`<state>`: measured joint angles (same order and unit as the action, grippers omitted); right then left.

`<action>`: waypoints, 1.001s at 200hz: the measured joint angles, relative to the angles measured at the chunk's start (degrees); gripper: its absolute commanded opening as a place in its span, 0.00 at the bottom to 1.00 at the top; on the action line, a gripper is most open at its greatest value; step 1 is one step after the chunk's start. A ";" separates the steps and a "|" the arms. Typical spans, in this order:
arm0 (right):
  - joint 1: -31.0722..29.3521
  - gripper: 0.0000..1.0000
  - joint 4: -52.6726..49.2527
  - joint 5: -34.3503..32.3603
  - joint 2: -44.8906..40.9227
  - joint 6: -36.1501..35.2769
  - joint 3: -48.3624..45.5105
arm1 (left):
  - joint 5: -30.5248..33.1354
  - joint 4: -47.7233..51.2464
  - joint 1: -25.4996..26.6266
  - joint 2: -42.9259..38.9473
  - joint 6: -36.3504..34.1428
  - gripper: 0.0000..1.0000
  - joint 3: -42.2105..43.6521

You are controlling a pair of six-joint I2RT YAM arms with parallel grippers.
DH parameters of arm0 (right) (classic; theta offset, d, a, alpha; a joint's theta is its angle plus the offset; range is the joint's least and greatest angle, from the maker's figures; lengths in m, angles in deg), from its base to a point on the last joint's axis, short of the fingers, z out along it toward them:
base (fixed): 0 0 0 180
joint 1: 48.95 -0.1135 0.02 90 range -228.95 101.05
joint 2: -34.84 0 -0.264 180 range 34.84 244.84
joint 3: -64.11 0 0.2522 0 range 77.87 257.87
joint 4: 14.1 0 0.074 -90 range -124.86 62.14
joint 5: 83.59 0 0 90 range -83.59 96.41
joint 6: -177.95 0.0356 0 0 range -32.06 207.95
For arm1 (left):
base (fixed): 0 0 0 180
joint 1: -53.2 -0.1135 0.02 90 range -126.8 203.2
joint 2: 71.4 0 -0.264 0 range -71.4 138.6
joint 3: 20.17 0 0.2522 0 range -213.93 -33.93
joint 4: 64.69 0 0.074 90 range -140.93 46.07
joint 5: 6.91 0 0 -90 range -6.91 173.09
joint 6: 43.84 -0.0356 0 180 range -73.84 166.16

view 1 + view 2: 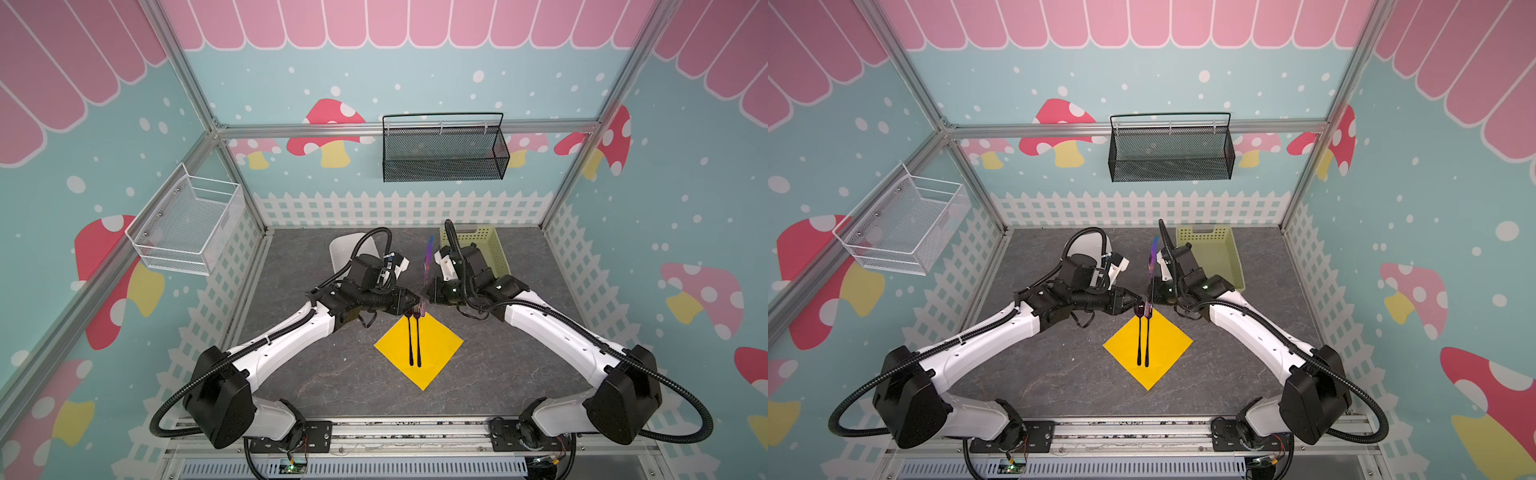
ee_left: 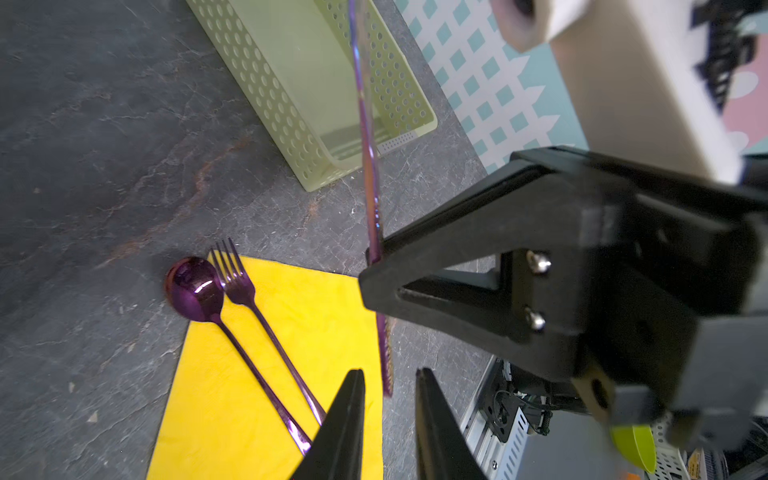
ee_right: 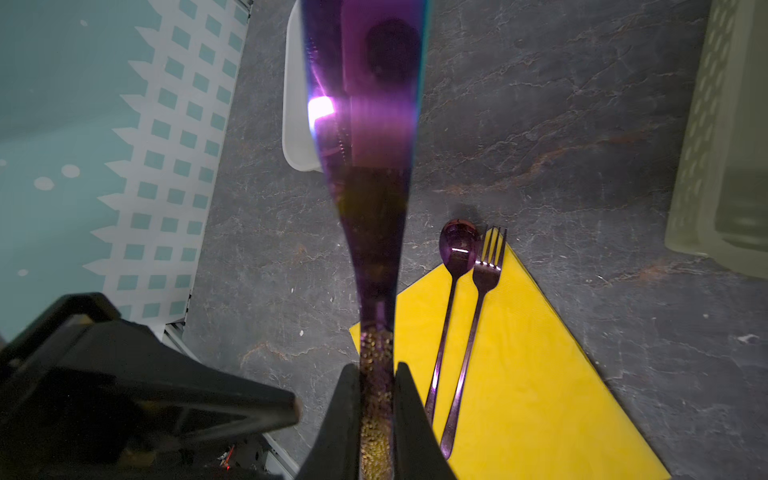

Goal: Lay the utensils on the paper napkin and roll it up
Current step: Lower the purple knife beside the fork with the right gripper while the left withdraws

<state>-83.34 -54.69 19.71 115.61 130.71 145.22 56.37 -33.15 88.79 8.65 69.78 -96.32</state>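
Observation:
The yellow paper napkin (image 1: 436, 345) (image 1: 1167, 353) lies as a diamond on the dark table. A purple spoon (image 2: 193, 286) and fork (image 2: 237, 282) rest side by side on it, heads past its far corner. My right gripper (image 3: 376, 374) (image 1: 427, 294) is shut on the violet knife (image 3: 365, 124) (image 1: 428, 257) near its handle end and holds it almost upright above that corner, blade up. My left gripper (image 2: 390, 384) (image 1: 418, 300) faces it from the left. Its fingers stand apart on either side of the knife's lower end without touching it.
A pale green perforated basket (image 1: 484, 249) stands at the back right of the table, and a white tray (image 1: 345, 249) at the back behind the left arm. A black mesh basket (image 1: 444, 153) and a white wire basket (image 1: 187, 220) hang on the walls.

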 measured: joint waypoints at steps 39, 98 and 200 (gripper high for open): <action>0.26 0.04 -0.44 0.94 0.90 -1.73 -4.98 | -1.33 2.29 -6.93 -2.34 -1.66 0.25 0.26; 0.26 0.05 0.35 3.74 6.64 -1.95 -12.68 | -0.63 11.50 -16.85 -3.89 -9.57 0.25 0.20; 0.22 0.05 4.81 6.25 13.77 1.05 -14.86 | 1.73 16.90 -19.93 -5.01 -13.55 0.26 0.20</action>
<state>-83.12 -49.88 25.96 129.38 131.76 130.36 58.10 -16.25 68.86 3.64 56.23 -96.12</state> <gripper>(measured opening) 0.137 0.255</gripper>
